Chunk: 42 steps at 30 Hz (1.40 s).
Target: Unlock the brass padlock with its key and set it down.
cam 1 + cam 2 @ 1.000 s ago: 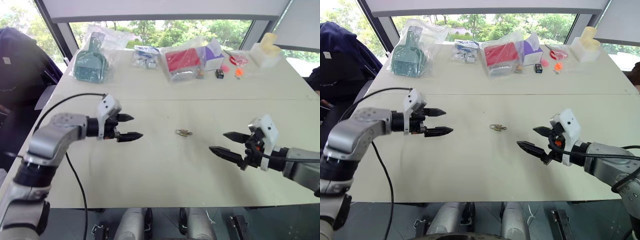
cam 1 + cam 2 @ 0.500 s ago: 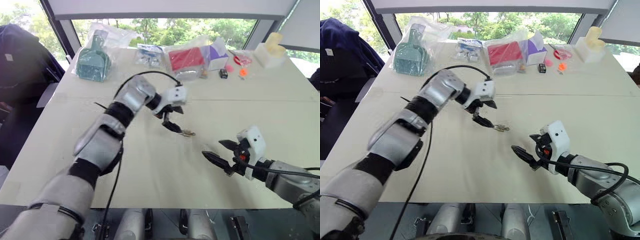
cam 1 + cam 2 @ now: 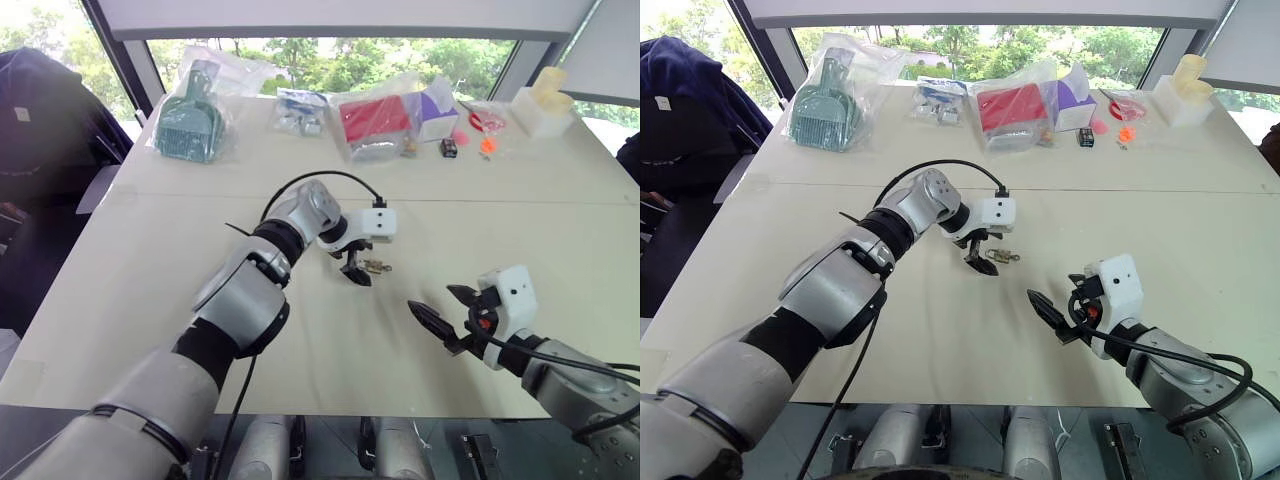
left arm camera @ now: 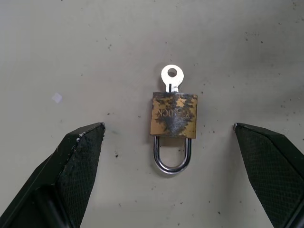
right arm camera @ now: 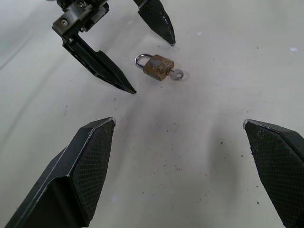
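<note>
The brass padlock [image 4: 174, 118] lies flat on the pale table [image 3: 150, 260], near its middle. Its silvery shackle is closed, and a small silver key [image 4: 171, 76] sticks out of its bottom end. My left gripper [image 3: 356, 271] hangs just above it, pointing down. It is open, with one black finger [image 4: 78, 156] on each side of the lock and neither touching it. My right gripper [image 3: 432, 298] hovers open and empty above the table, nearer to me and to the right. In the right wrist view, the padlock [image 5: 156, 66] sits between the left gripper's fingertips [image 5: 124, 85].
Along the far edge lie plastic bags, one holding a green brush [image 3: 185, 125], one a red box [image 3: 372, 120]. There are also a purple box [image 3: 430, 105], small orange and dark items [image 3: 462, 145] and a white block [image 3: 540, 105]. A dark jacket [image 3: 40, 110] hangs at the left.
My left arm has swung right across the table and tipped downward, bringing its open gripper from the left side to straddle the padlock. The right gripper has hardly moved.
</note>
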Motion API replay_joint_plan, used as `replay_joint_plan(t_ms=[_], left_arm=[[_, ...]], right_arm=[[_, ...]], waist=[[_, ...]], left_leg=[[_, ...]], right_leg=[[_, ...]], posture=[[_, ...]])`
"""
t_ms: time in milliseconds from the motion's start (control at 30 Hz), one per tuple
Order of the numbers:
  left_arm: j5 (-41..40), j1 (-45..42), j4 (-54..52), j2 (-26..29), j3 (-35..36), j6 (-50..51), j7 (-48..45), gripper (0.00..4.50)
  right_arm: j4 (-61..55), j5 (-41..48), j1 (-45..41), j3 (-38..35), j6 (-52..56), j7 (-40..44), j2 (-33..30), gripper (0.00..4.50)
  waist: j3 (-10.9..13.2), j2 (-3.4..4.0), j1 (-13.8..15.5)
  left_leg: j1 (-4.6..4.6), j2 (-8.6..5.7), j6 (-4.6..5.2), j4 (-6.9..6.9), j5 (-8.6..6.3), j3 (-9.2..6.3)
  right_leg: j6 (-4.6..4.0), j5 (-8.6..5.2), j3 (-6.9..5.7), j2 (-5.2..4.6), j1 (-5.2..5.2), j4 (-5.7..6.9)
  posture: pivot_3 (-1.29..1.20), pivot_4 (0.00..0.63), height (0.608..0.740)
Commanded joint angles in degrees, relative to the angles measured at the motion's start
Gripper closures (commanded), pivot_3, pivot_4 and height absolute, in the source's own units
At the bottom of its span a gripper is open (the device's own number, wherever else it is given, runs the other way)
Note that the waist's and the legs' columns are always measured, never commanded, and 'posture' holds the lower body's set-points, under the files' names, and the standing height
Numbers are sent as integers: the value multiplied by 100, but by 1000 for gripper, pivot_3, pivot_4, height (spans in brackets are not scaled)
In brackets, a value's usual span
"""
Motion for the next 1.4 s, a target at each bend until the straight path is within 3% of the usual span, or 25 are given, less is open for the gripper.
replay_joint_plan(t_ms=[33,167,433,467,600,833,933,1100,1267,1400], left_arm=[[207,-20,46,-139,65,-126,43,0],[388,60,60,-210,72,-210,132,0],[622,337,85,-291,60,-215,187,3623],[659,371,81,-272,55,-210,209,3819],[615,359,-48,4,179,-474,261,3819],[-372,383,-1245,971,1092,-1918,-546,3819],[-862,983,-2905,1623,1434,-1720,-788,3819],[-1205,2307,-5829,2269,1798,-571,-283,3819],[-1538,2842,-7332,2374,1971,476,203,3819],[-1670,3033,-7734,2406,1915,722,462,3819]], right_arm=[[-257,-21,9,-87,-134,-93,81,73],[-306,-34,49,-96,-141,-152,134,73],[-282,36,14,-107,-106,-225,152,0],[-266,67,-6,-113,-88,-237,155,0],[-127,365,-153,-198,23,-289,200,0],[382,1757,-790,-725,51,-431,226,0],[795,2386,-1397,-695,58,-565,167,0],[1242,2915,-2402,-238,81,-903,220,0],[1657,3208,-3095,110,58,-1005,261,0],[1929,3191,-3402,348,73,-925,265,0]], waist=[[-1,-1,0],[-2,-1,2],[-10,-1,0],[-14,-2,0],[-22,-12,-15],[-14,-8,-77],[-13,-3,-86],[-12,5,-186],[-11,6,-169],[-12,7,-174]], left_leg=[[0,0,0,1,0,0],[5,0,0,1,0,-1],[51,0,6,2,-5,-6],[54,0,6,1,-5,-7],[56,0,5,2,-5,-7],[37,7,3,-8,-4,-3],[36,7,0,-13,-2,-1],[41,2,-1,-11,-1,-1],[42,-2,-8,-4,3,-6],[53,-3,-7,-4,3,-4]], right_leg=[[0,0,0,0,1,0],[0,0,0,0,5,0],[-1,-1,-2,-3,57,-12],[-1,-1,-2,-4,58,-12],[-1,-1,-2,-4,60,-11],[-1,0,0,0,21,3],[-3,1,0,-2,19,8],[-4,2,3,-8,30,6],[-3,3,0,-4,41,6],[-2,3,1,0,52,4]], posture=[[0,150,735],[0,150,735],[0,150,735],[0,150,735],[0,150,735],[0,150,735],[0,150,735],[0,150,735],[0,150,735],[0,150,735]])
